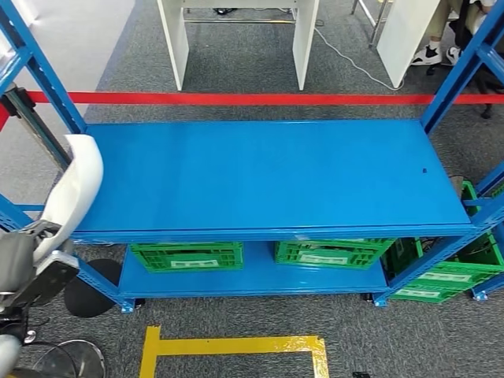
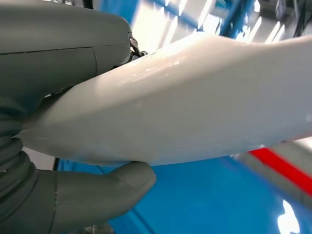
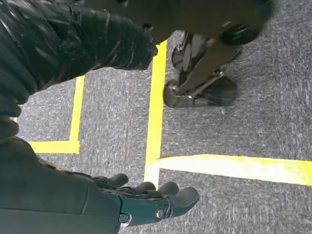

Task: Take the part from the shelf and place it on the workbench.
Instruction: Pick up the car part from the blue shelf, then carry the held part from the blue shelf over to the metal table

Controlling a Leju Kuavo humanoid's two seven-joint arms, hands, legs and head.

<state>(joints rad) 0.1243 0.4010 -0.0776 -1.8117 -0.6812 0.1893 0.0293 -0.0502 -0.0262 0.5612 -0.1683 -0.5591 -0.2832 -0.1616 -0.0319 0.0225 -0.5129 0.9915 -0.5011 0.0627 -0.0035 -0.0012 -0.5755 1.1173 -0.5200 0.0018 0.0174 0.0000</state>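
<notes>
The part point(image 1: 74, 191) is a long, curved white plastic shell. My left hand point(image 1: 27, 256) grips its lower end at the left edge of the head view, beside the blue shelf point(image 1: 268, 177). Up close in the left wrist view, the white part point(image 2: 191, 102) lies clamped between my grey thumb point(image 2: 107, 192) and the fingers above it. My right hand point(image 3: 147, 197) hangs by my side over the grey carpet, its dark fingers stretched out with nothing in them.
The shelf's top board is bare. Green crates point(image 1: 187, 256) stand on its lower level, and more sit at the right point(image 1: 442, 276). Yellow floor tape point(image 1: 231, 346) marks a box before the shelf. A red tape line point(image 1: 238, 99) and white furniture lie beyond.
</notes>
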